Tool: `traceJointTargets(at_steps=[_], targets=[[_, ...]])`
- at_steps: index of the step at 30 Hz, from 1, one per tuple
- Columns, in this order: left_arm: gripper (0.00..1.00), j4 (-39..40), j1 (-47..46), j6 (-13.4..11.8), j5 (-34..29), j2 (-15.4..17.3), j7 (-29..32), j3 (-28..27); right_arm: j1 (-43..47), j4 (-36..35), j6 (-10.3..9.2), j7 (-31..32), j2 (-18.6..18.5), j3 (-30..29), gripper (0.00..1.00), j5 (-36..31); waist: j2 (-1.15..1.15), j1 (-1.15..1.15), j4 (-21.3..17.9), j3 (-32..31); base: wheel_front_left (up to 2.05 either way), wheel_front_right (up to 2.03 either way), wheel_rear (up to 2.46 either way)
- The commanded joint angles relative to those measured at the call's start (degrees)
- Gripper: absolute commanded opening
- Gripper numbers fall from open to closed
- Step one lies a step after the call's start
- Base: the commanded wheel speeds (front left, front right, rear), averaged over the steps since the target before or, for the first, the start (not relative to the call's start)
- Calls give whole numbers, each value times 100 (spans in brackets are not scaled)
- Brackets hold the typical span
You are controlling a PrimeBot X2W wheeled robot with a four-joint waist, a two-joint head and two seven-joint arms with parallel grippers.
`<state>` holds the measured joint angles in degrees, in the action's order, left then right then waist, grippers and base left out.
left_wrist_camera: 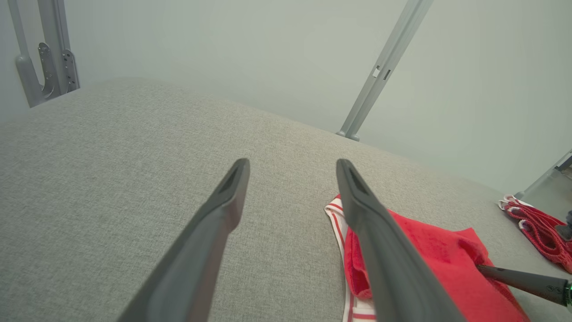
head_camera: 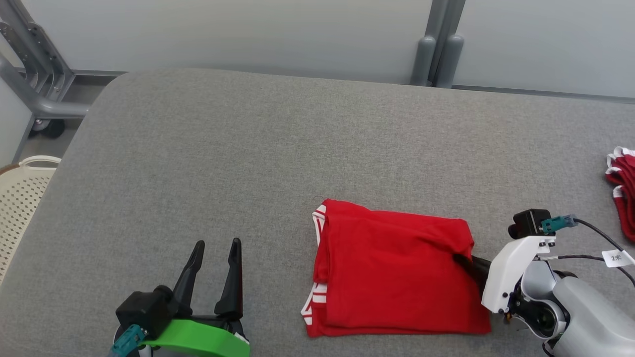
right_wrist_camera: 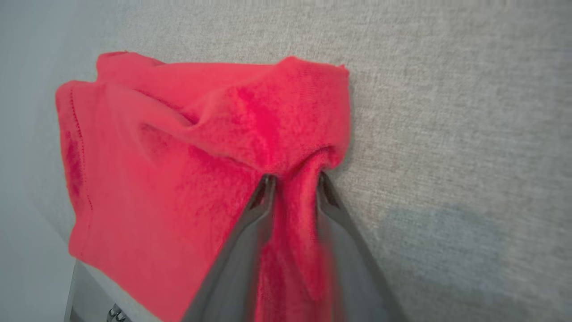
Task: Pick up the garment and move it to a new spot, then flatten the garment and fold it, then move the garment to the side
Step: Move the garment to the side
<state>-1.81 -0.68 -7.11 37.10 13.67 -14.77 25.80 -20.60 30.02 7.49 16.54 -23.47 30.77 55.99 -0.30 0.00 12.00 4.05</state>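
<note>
The right pincer (right_wrist_camera: 294,180) pinches the right edge of the folded red garment (head_camera: 397,267) on the grey worktop (head_camera: 198,173), left pincer (head_camera: 217,243) open and idle; apparently next, a careful slide aside, folds intact.

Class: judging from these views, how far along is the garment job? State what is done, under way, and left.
Done: the garment lies folded in a rectangle on the grey table. In hand: the right gripper pinches cloth at its right edge; the left gripper is open, apart from it. Left: moving it to the side; most of it lies flat, not yet lifted.
</note>
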Motion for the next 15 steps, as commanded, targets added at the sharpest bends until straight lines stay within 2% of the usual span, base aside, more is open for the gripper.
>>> traceJointTargets(at_steps=[1, 9, 15], targets=[[100, 2, -92, 13, -47, -7, -36, -36, -113, 9, 0, -85, -51, 53, 0, 59, 30, 0, -36, 19, 0, 0, 0], [100, 30, -158, 55, -100, -10, -44, -19, -398, -97, 0, -281, -486, 262, 0, 82, 30, 0, -304, 65, 0, 0, 0], [100, 27, -284, 107, -173, -35, -37, 70, -680, -73, 0, -291, -827, 273, 0, -42, 30, 0, -664, 120, 0, 0, 0]])
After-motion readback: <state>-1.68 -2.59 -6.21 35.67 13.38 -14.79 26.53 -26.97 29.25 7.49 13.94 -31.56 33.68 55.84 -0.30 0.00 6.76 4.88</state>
